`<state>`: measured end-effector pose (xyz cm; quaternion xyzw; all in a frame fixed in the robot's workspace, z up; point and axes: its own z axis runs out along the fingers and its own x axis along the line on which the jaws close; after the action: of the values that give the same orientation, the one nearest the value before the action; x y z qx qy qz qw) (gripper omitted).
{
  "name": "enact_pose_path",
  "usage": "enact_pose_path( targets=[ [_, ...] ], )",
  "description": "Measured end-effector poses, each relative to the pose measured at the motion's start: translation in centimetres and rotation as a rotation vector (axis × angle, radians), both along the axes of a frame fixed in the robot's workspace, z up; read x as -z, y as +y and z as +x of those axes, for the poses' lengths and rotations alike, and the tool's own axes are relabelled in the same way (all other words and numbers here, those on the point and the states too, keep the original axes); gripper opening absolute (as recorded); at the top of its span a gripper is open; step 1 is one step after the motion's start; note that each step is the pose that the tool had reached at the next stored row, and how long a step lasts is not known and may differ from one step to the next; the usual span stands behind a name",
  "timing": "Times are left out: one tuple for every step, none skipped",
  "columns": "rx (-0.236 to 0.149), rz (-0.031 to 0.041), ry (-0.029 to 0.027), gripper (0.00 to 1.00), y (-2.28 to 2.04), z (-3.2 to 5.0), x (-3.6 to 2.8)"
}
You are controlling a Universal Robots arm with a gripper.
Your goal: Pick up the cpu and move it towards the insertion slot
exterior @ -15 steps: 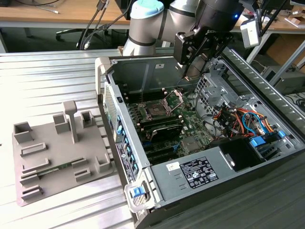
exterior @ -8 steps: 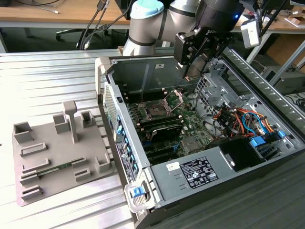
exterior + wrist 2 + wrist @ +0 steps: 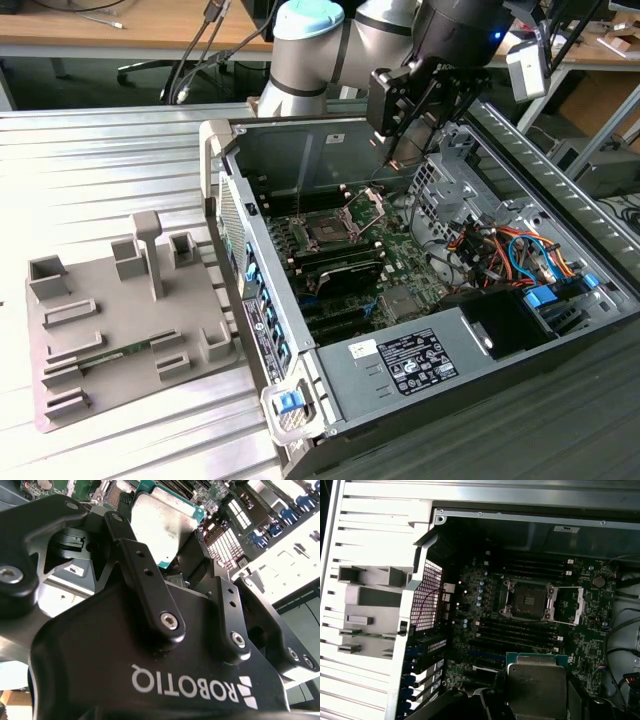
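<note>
Above open case, our gripper (image 3: 172, 555) clamped on cpu (image 3: 536, 686), insertion slot (image 3: 527, 601) near below. We judge risk: tilted chip snagging bracket, slipping.

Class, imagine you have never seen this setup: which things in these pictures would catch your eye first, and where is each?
The open computer case dominates the exterior view, its green motherboard exposed. Above it hangs the gripper, its black fingers shut on the cpu, whose silvery face gleams in both wrist views. Beyond the chip, in the first wrist view, the insertion slot lies open on the board, its bracket swung aside.
</note>
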<state>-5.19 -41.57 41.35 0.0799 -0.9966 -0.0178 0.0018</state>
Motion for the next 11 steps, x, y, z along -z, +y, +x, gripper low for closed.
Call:
enact_pose_path(
  targets=[
    [0.000,0.0000,0.0000,0.55,0.00,0.01,0.01],
    [0.000,0.0000,0.0000,0.55,0.00,0.04,0.01],
    [0.000,0.0001,0.0000,0.55,0.00,0.08,0.03],
    [0.000,0.0000,0.0000,0.55,0.00,0.12,0.04],
    [0.000,0.0000,0.0000,0.55,0.00,0.14,0.05],
    [0.000,0.0000,0.0000,0.55,0.00,0.16,0.05],
    [0.000,0.0000,0.0000,0.55,0.00,0.18,0.06],
    [0.000,0.0000,0.0000,0.55,0.00,0.20,0.07],
    [0.000,0.0000,0.0000,0.55,0.00,0.24,0.08],
    [0.000,0.0000,0.0000,0.55,0.00,0.26,0.09],
    [0.000,0.0001,0.0000,0.55,0.00,0.28,0.09]
  ],
)
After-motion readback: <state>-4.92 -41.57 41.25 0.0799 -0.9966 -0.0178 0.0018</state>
